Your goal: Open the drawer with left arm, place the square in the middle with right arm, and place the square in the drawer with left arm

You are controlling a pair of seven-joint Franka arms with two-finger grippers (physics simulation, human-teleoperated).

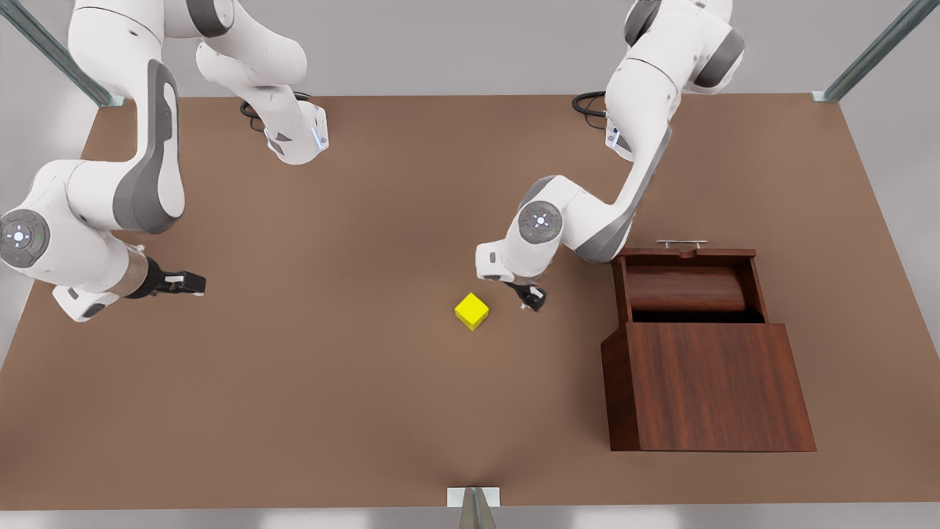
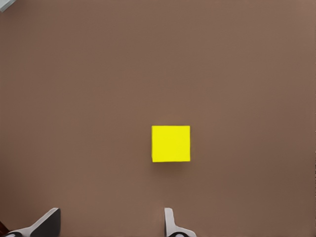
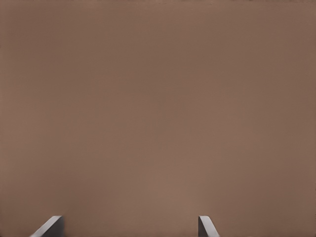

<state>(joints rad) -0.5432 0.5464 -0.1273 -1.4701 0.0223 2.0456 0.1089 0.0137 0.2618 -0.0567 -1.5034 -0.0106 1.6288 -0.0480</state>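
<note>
The yellow square (image 1: 471, 311) rests on the bare brown tabletop near the middle (image 1: 411, 294). My left gripper (image 1: 532, 297) hovers just to the front view's right of it, open and empty. In the left wrist view the square (image 2: 171, 143) lies ahead of the left gripper (image 2: 108, 227), off to one fingertip's side. The drawer (image 1: 687, 286) of the reddish-brown cabinet (image 1: 705, 382) stands pulled out, its silver handle (image 1: 681, 242) on the far side. My right gripper (image 1: 187, 283) waits at the front view's left, open over bare table, as the right gripper (image 3: 128, 228) in its wrist view also shows.
The table (image 1: 367, 411) stretches wide between the two arms. Metal frame posts (image 1: 474, 507) stand at the front edge and at the back corners. The cabinet takes up the front view's right side.
</note>
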